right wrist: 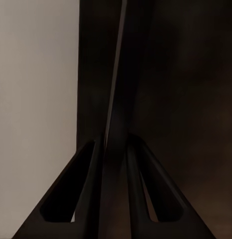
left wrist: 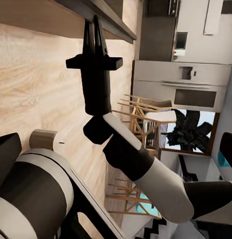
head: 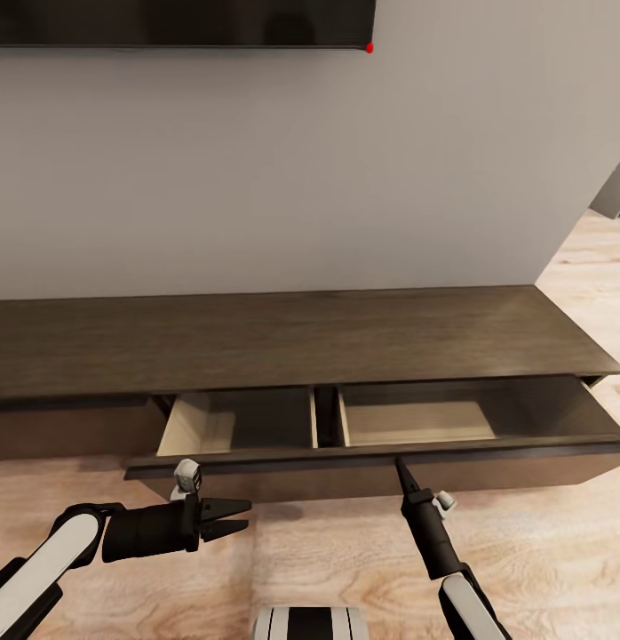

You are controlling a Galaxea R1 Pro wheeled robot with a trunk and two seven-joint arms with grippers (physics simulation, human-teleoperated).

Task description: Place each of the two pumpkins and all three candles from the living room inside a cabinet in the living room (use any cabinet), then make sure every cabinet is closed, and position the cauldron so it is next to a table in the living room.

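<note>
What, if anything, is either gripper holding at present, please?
The right gripper pinches the top edge of the dark-brown wooden drawer front; the left gripper holds nothing.

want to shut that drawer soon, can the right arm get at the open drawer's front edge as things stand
Probably yes. The right gripper already sits at the front panel of the open drawer, its fingers seeming to straddle the top edge in the right wrist view. Nothing lies between them, and the left gripper hangs apart.

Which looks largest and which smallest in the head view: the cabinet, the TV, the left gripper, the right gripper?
1. cabinet, spanning nearly the whole width.
2. TV, cropped, so its apparent size is only partial.
3. left gripper and right gripper: similar, not ranked.
</note>
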